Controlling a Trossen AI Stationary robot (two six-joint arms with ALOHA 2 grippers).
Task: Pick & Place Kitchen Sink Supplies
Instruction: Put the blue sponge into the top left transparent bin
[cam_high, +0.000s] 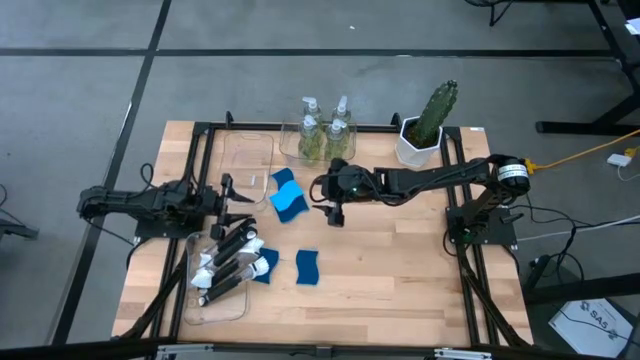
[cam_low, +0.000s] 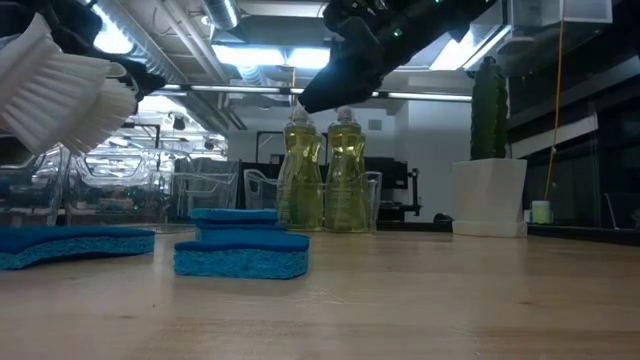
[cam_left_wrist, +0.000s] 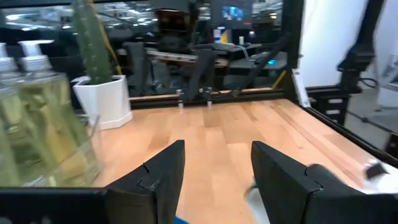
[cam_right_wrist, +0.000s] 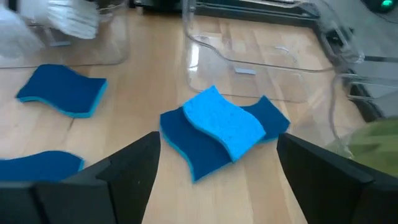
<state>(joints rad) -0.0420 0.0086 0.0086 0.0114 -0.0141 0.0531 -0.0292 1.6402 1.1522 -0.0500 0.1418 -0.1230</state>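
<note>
Three blue sponges (cam_high: 290, 198) lie stacked on the table, the lighter one on top (cam_right_wrist: 222, 124). My right gripper (cam_high: 335, 208) hovers open just right of and above them (cam_right_wrist: 217, 146), touching nothing. Two more sponges (cam_high: 307, 267) (cam_high: 265, 265) lie flat nearer the front. Pump bottles of yellow-green soap (cam_high: 322, 135) (cam_low: 322, 170) stand in a clear bin at the far edge. Black-handled brushes with white heads (cam_high: 228, 262) (cam_low: 60, 90) lie in a clear bin at front left. My left gripper (cam_high: 238, 200) (cam_left_wrist: 217, 180) is open and holds nothing, left of the stacked sponges.
An empty-looking clear bin (cam_high: 248, 160) sits at far left, behind the stacked sponges (cam_right_wrist: 261, 56). A green cactus in a white pot (cam_high: 428, 125) stands at the far right. Bare wood stretches across the front and right (cam_high: 400, 270). A black frame rims the table (cam_high: 470, 250).
</note>
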